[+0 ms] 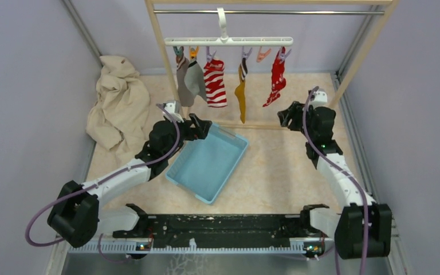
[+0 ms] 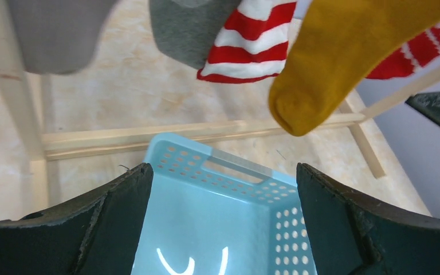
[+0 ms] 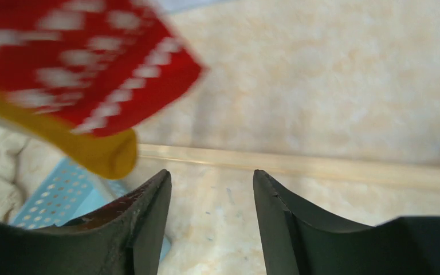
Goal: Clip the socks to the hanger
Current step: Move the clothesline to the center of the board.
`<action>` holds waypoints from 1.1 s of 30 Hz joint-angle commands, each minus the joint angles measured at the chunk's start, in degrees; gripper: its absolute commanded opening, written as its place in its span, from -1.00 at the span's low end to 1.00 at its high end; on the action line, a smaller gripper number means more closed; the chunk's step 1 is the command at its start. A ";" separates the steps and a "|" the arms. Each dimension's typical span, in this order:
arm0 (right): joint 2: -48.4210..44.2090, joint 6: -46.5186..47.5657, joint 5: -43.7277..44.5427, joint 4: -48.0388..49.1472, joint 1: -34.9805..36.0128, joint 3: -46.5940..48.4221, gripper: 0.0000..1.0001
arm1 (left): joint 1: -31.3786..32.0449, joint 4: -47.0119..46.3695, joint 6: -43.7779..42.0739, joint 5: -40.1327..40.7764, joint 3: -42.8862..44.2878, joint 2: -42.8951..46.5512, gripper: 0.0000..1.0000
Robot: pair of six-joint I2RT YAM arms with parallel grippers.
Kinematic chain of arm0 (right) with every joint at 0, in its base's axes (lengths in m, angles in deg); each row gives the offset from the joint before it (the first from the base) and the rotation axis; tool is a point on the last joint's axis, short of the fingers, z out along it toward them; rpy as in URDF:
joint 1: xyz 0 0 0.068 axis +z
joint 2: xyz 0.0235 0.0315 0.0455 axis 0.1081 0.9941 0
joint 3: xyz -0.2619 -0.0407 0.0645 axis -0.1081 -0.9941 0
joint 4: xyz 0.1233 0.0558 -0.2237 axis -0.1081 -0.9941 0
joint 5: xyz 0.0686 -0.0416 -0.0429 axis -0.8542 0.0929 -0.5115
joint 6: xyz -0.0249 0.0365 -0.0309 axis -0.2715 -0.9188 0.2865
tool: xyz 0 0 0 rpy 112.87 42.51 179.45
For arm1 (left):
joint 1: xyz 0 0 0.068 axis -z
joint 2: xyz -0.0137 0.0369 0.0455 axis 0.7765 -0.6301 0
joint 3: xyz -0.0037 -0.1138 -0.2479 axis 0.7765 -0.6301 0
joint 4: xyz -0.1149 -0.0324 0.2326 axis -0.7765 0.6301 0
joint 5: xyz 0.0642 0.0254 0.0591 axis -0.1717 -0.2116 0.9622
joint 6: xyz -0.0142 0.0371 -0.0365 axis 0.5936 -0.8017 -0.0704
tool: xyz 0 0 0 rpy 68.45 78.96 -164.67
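Observation:
The white bar hanger (image 1: 227, 41) hangs by its hook from the metal rail. The mustard-yellow sock (image 1: 241, 91) hangs from a peg near its middle; its toe shows in the left wrist view (image 2: 344, 54) and the right wrist view (image 3: 100, 150). The red patterned sock (image 1: 277, 77) hangs from a peg at the right end and is blurred in the right wrist view (image 3: 86, 63). My left gripper (image 1: 205, 128) is open and empty above the blue basket. My right gripper (image 1: 283, 117) is open and empty, just below the red sock.
A grey sock (image 1: 190, 80) and a red-and-white striped sock (image 1: 215, 85) hang at the hanger's left. A light blue perforated basket (image 1: 232, 157) lies on the table. A beige cloth (image 1: 116, 100) is heaped at the left. The wooden rack frame (image 1: 160, 57) stands at the back.

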 commanded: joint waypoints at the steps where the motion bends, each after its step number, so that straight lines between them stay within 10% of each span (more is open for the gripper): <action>1: 9.75 -9.97 -0.07 -4.27 -7.60 2.25 0.08 | -0.12 2.07 -1.72 8.40 2.75 -0.41 0.97; 8: 18.66 -14.23 4.41 -0.18 -9.50 1.39 0.02 | -3.58 17.00 8.47 12.85 9.19 -3.15 0.93; 33: 45.52 -20.12 0.24 9.71 -9.50 14.04 -0.52 | -13.54 11.62 14.82 3.28 7.93 -9.39 0.88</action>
